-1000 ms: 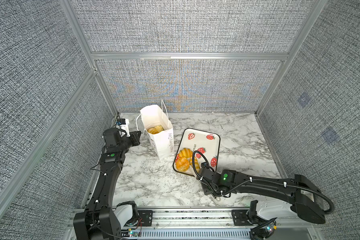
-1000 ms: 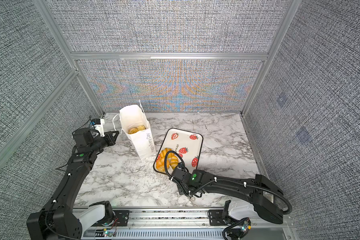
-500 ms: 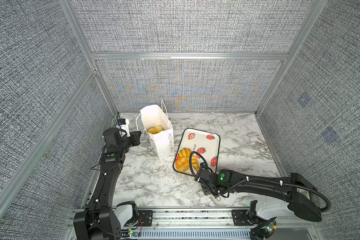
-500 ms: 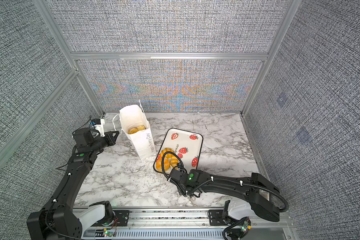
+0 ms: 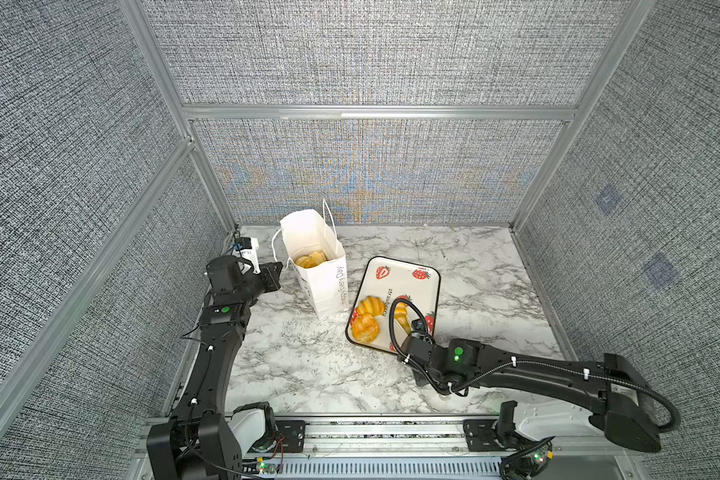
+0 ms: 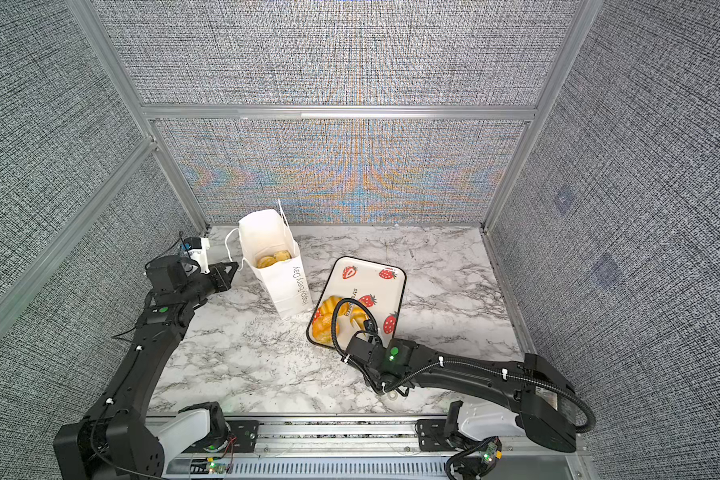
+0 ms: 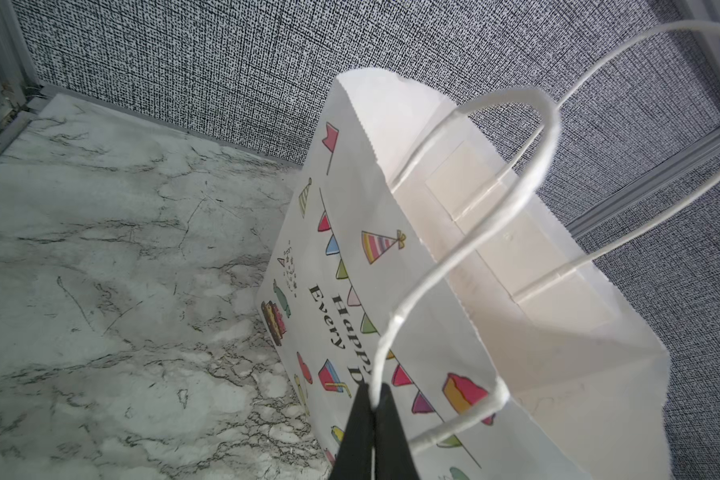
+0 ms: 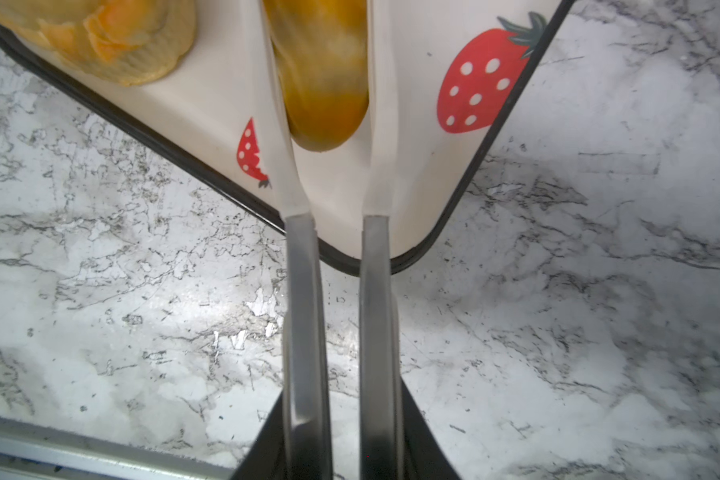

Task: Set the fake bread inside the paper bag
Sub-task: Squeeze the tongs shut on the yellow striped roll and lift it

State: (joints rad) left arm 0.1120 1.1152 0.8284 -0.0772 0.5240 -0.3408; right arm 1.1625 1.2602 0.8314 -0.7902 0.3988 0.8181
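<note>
The white paper bag (image 5: 325, 282) (image 6: 285, 282) (image 7: 391, 291) stands open at the back left, with some fake bread (image 5: 310, 259) (image 6: 273, 258) inside. My left gripper (image 5: 277, 270) (image 6: 231, 268) (image 7: 373, 399) is shut on the bag's near cord handle (image 7: 395, 324). My right gripper (image 5: 408, 320) (image 6: 364, 324) (image 8: 319, 12) reaches low over the tray's near end. Its pale fingers (image 8: 279, 124) press both sides of a long golden loaf (image 8: 325, 75) (image 5: 400, 318) lying on the tray. Two more pastries (image 5: 366, 318) (image 6: 325, 318) (image 8: 100, 33) lie beside it.
The strawberry-printed tray (image 5: 404, 266) (image 6: 371, 282) (image 8: 412, 166) sits on the marble table right of the bag. Grey fabric walls close in the back and both sides. A metal rail runs along the front edge.
My right gripper's jaws have narrowed onto the long loaf, and that arm has shifted slightly right. The left arm and the bag have not moved.
</note>
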